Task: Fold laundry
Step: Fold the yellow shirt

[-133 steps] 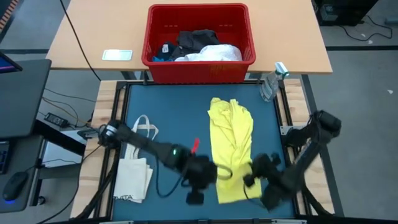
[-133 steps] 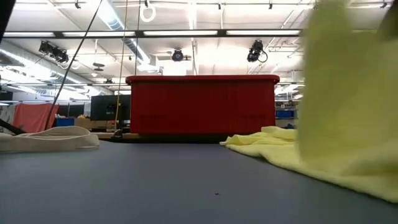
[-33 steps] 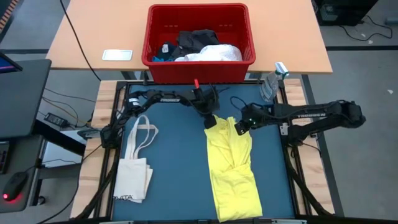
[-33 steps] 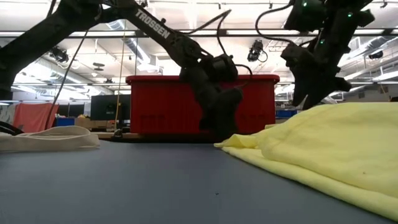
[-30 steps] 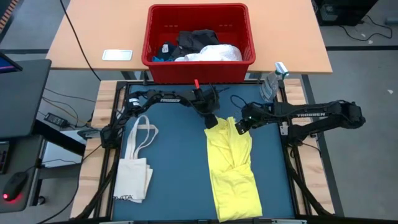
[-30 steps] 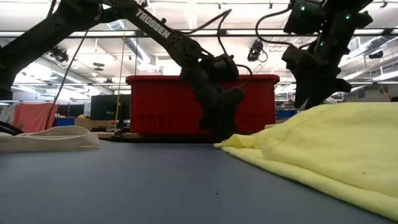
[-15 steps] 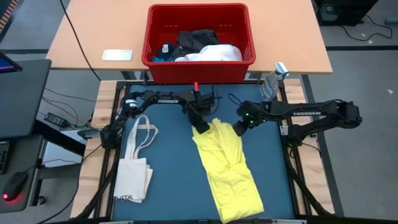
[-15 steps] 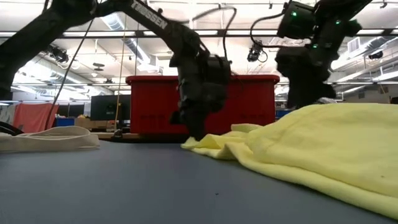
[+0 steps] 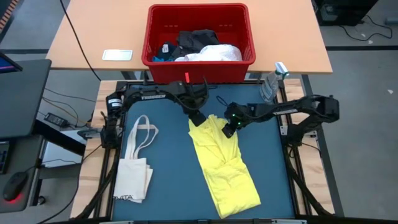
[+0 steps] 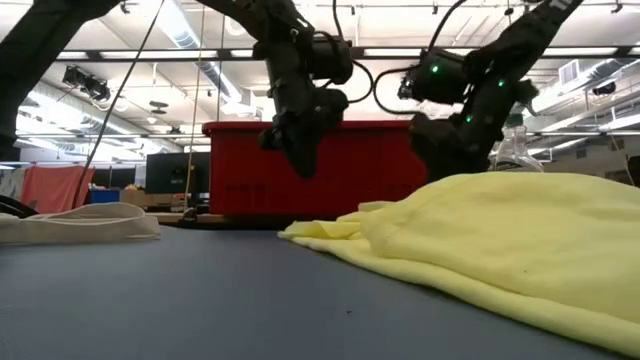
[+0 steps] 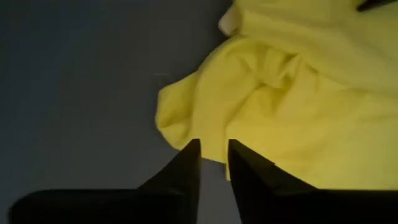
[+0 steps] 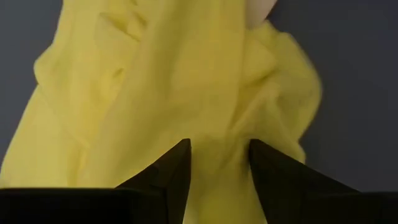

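Observation:
The bright yellow garment (image 9: 224,165) lies in a long crumpled strip on the blue table, running from the middle to the near right; it also shows in the low view (image 10: 500,240). Its far left corner (image 10: 295,232) rests on the table. My left gripper (image 9: 199,118) hangs clear above that corner (image 11: 186,118), its fingers a narrow gap apart and empty (image 11: 214,148). My right gripper (image 9: 230,129) stands open over the garment's far end (image 12: 155,81), fingers pointing down. In the low view the cloth mound hides its fingertips. My right gripper (image 12: 219,149) has its open fingers right over the yellow cloth's far end, coming from above. I cannot tell whether the fingertips touch the cloth; no cloth is bunched between them.
A red bin (image 9: 199,62) with dark and white clothes stands on the wooden table past the far edge. A cream tote bag (image 9: 137,168) lies at the table's left. A clear bottle (image 9: 272,84) stands at the far right corner.
Both grippers have gone toward the table's far edge, then a little left, dragging the garment's far end that way while its near end stayed. The strip now lies slanted. My left gripper has then let go and risen clear, and the corner lies on the table.

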